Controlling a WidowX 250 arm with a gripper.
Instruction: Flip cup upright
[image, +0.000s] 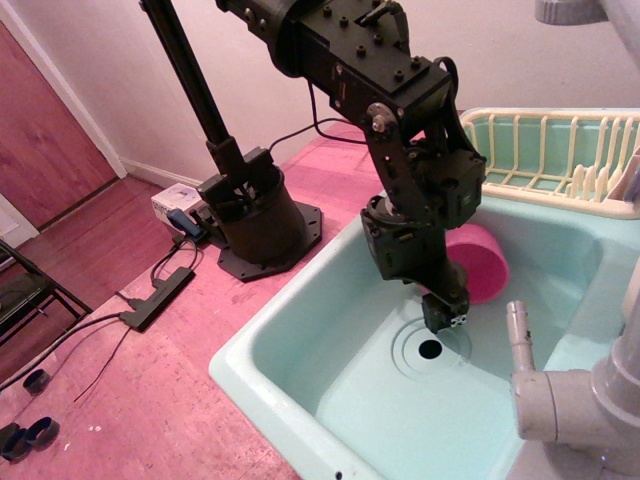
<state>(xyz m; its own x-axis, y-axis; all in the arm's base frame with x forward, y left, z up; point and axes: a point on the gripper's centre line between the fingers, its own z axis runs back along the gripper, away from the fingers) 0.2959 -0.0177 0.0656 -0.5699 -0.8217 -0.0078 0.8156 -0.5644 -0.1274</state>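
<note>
The pink cup (483, 265) lies on its side in the light green sink (300, 345), near the back wall. Its left part is hidden behind the black arm. My gripper (447, 312) points down into the sink, just in front of and left of the cup, above the drain (430, 349). The fingertips look pressed together with nothing between them. I cannot tell whether the gripper touches the cup.
A cream dish rack (545, 150) stands behind the sink on the right. A grey tap (560, 395) rises at the front right. The arm's base (255, 215) sits on the pink counter to the left of the sink.
</note>
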